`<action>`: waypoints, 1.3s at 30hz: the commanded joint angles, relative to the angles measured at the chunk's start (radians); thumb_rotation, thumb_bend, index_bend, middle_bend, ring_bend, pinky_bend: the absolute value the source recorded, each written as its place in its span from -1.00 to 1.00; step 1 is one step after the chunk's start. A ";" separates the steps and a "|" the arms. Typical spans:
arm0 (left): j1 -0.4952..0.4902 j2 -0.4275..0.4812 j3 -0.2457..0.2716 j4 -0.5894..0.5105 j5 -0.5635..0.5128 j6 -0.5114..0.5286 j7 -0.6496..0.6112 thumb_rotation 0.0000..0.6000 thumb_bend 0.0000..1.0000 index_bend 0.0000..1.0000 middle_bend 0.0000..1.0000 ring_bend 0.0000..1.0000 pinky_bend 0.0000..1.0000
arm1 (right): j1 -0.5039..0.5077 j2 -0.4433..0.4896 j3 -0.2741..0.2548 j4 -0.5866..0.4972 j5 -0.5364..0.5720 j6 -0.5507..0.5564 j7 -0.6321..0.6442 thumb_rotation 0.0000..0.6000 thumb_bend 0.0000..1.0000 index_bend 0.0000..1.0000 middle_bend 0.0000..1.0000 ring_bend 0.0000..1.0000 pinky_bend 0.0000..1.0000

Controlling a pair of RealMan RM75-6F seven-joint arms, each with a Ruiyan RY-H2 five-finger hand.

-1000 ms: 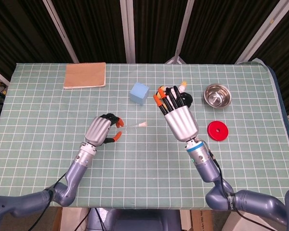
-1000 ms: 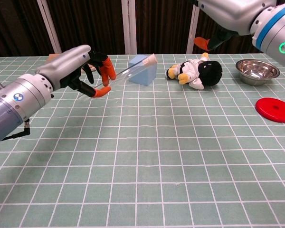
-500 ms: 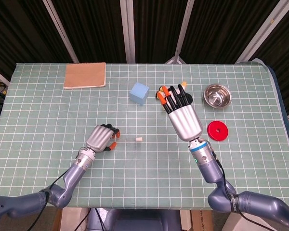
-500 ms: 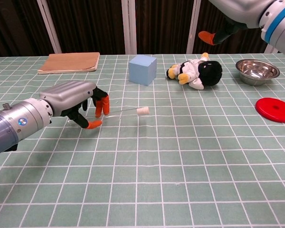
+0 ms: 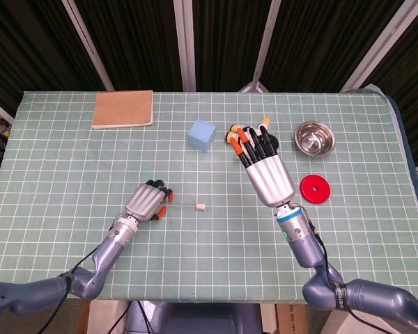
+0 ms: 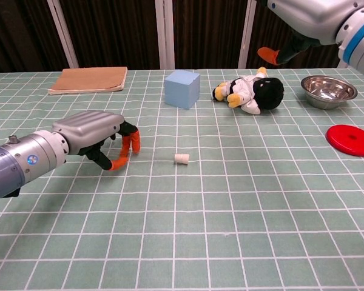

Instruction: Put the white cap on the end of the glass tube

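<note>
One thin glass tube (image 6: 158,159), likely fragile, slippery and best gripped mid-shaft, lies capped (image 6: 182,159) on the surface beside the left hand's (image 6: 94,136) loosely curled, empty fingers (image 6: 132,143).

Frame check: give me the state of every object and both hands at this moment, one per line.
white cap: lying on the table, on the tube's end.
glass tube: faint, flat on the mat.
left hand: low over the mat, fingers curled, grip unclear.
right hand: raised, fingers spread, empty.
steel bowl: upright, empty.
plush toy: lying on its side.
red disc: flat.
notebook: closed, flat.
blue cube: resting on the mat.
</note>
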 commanded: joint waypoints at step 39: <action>0.553 0.615 0.240 -0.453 0.284 0.618 -0.241 1.00 -0.56 -0.76 -0.84 -0.98 -1.00 | -0.543 0.372 -0.334 -0.244 -0.049 0.228 0.585 1.00 -0.42 -1.00 -1.00 -1.00 -1.00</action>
